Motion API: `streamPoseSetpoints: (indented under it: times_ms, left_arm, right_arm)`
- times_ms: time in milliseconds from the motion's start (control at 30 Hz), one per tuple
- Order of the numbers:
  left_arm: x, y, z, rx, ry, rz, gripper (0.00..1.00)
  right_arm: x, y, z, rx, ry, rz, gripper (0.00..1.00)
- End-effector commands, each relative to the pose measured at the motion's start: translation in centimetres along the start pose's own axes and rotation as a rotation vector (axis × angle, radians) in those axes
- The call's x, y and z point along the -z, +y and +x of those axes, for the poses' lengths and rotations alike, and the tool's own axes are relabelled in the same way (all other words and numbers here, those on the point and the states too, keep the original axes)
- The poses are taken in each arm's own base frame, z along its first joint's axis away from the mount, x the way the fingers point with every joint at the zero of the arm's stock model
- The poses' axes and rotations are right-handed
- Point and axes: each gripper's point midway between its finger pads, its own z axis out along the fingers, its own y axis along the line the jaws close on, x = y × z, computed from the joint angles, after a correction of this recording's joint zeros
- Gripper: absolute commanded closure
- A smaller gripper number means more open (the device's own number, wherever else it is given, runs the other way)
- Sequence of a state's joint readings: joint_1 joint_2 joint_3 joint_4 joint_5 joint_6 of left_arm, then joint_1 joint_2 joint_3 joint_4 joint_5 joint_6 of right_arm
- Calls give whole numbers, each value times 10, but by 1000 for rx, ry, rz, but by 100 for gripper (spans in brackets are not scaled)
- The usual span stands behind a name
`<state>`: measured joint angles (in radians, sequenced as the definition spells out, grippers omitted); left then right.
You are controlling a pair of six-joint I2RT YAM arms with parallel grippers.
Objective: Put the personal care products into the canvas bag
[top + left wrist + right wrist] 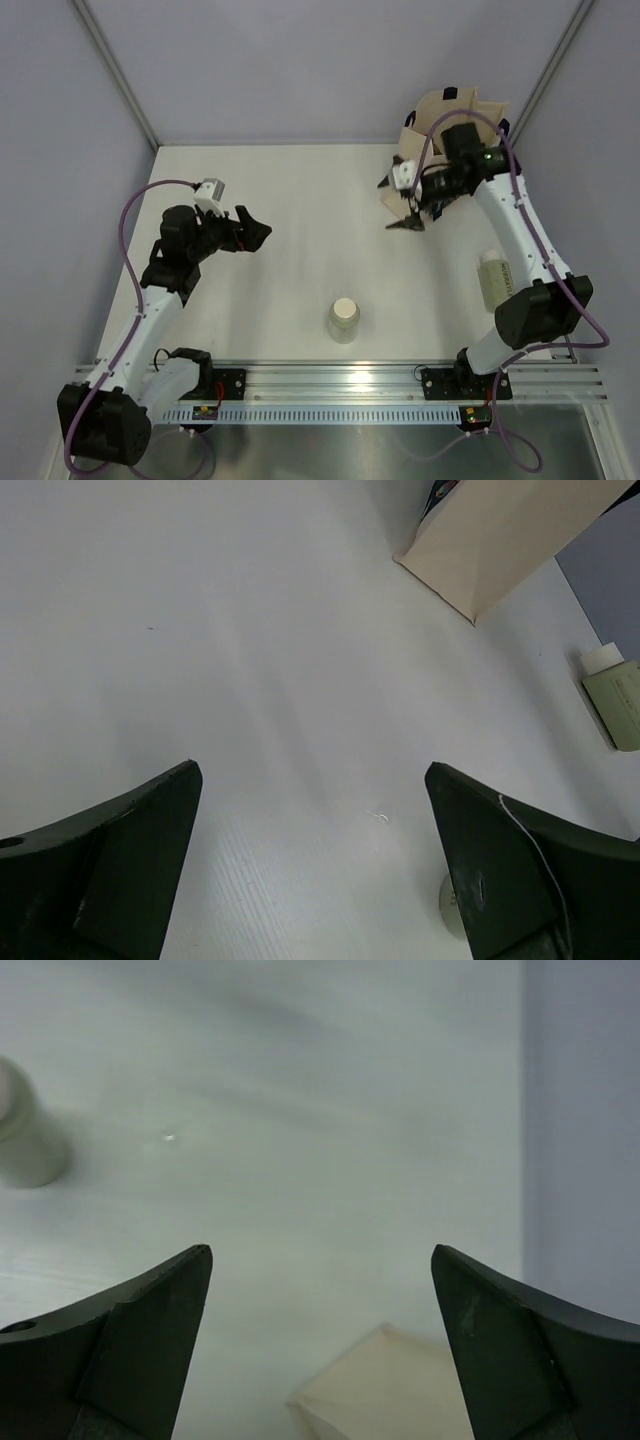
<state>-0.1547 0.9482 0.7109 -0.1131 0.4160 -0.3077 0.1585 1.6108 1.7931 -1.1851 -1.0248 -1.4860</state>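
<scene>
The left arm [150,290] rises from its base at the near-left corner, bends at the elbow and points its wrist right, towards the middle of the desk [300,190]. The left fingers [250,226] are spread wide apart, and the left wrist view shows only bare desk between them. The right arm [520,230] stretches from its base far back along the right side, then folds at the wrist to face left and down. The right fingers [404,224] are also wide apart, hanging over the near-left corner of the bag [450,108], which stands at the far right. One pale bottle [343,320] stands upright near the front centre. A second bottle [492,280] lies on the desk just beside the right arm.
</scene>
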Motion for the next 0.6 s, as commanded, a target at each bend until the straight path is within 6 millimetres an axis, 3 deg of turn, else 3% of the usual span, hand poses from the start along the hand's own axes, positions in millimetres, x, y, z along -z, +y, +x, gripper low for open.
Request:
streamPoseSetpoints:
  times_ms: [0, 267, 367, 467, 567]
  left_arm:
    - [9, -11, -11, -62, -51, 40, 1]
    - [19, -16, -5, -59, -70, 57, 1]
    - [19, -17, -4, -56, -72, 59, 1]
    - [20, -19, -4, -54, -71, 67, 1]
    - [22, -20, -6, -50, -73, 66, 1]
  right_arm:
    - [-5, 128, 12, 1, 10, -368, 0]
    - [-20, 214, 41, -54, 1, -582, 1]
    - [-33, 243, 34, -63, -51, -668, 0]
    - [-54, 261, 23, -100, -105, -720, 0]
    - [-80, 263, 22, -158, -120, -725, 0]
